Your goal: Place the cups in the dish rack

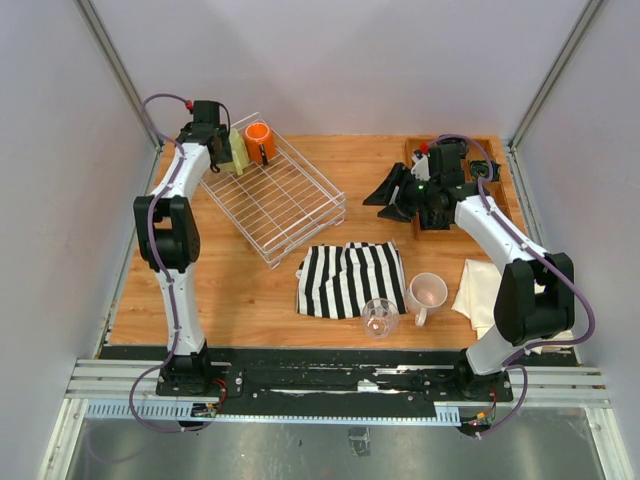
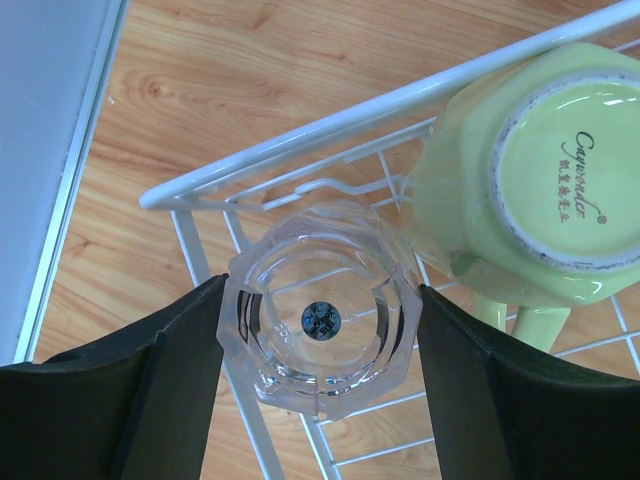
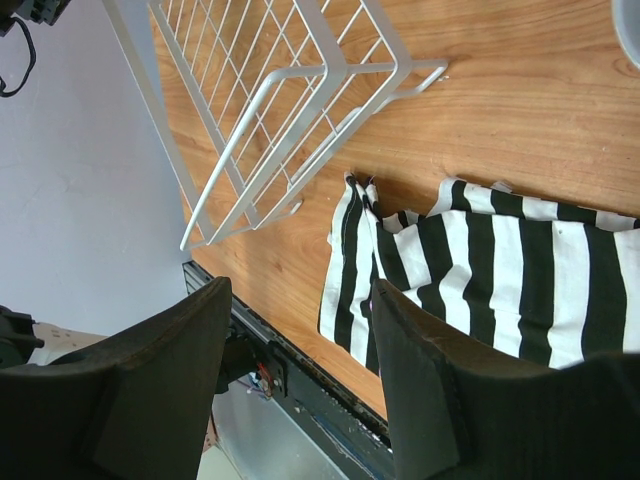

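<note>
Releasing clear tumbler (image 2: 318,318), left gripper (image 2: 320,335) at dish rack (image 2: 400,102) corner; right gripper (image 3: 300,300) released, splayed

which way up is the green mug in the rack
Upside down: the green mug shows its base ring and printed stamp to the downward-looking left wrist camera, inside the rack.
</note>
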You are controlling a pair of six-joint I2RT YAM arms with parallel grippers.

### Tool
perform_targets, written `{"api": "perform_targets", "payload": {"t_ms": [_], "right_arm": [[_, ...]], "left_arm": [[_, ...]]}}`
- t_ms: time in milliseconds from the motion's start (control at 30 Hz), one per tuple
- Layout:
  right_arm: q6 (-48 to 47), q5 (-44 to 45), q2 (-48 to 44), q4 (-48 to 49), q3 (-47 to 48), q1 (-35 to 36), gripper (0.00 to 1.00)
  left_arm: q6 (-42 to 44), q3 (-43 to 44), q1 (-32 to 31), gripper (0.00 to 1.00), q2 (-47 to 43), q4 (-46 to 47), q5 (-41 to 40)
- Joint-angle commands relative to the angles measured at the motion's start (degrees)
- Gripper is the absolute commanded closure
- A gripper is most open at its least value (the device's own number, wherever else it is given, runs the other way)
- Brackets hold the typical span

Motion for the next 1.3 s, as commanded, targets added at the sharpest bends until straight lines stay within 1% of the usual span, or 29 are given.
{"api": "perform_targets", "payload": {"t_ms": [0, 167, 267, 600, 800, 933, 1000, 1100, 1200, 1267], "right_arm": [[-0.9, 0.2, -0.9, -0.5, 1.1, -0.6, 0.41], [-0.9, 0.2, -1.1, -0.7, 0.8, -0.6, 0.41], [-0.9, 0.3, -1.4, -0.6, 0.5, -0.6, 0.41], [-0.9, 0.6, -1.9, -0.8, 0.3, -0.6, 0.41], [-2.2, 1.8, -2.2, -2.1, 0.5, -0.6, 0.41], [-4.7, 4.1, -2.9, -5.0, 1.2, -0.6, 0.41], [-6.4, 5.8, -3.4, -6.9, 1.8, -0.6, 0.41], [-9.6, 8.6, -4.2, -10.6, 3.4, -0.5, 0.41], [-13.8, 12.1, -4.8, -17.0, 5.5, 0.0, 0.41], [-16.3, 14.5, -5.6, -20.8, 5.9, 0.3, 0.41]], "left_arm": [[0.1, -2.4, 0.6, 0.26, -3.4, 0.9, 0.5], [0.5, -4.0, 0.6, 0.13, -5.1, 2.9, 1.9], [0.7, -3.9, 0.6, 0.1, -5.2, 2.8, 2.3], [-0.3, -2.5, 0.8, 0.08, -7.2, 1.0, 2.2], [-1.8, -3.0, 1.2, 0.07, -10.8, -0.3, 3.7], [-3.4, -3.2, 1.2, 0.06, -14.2, -1.1, 5.0], [-4.9, -3.3, 1.2, 0.06, -16.1, -1.6, 6.3], [-8.0, -5.8, 1.2, 0.06, -19.9, -1.0, 10.7], [-10.4, -9.3, 0.8, 0.06, -23.9, 0.3, 16.4], [-10.5, -10.7, -0.2, 0.06, -25.6, -0.2, 18.3]]}}
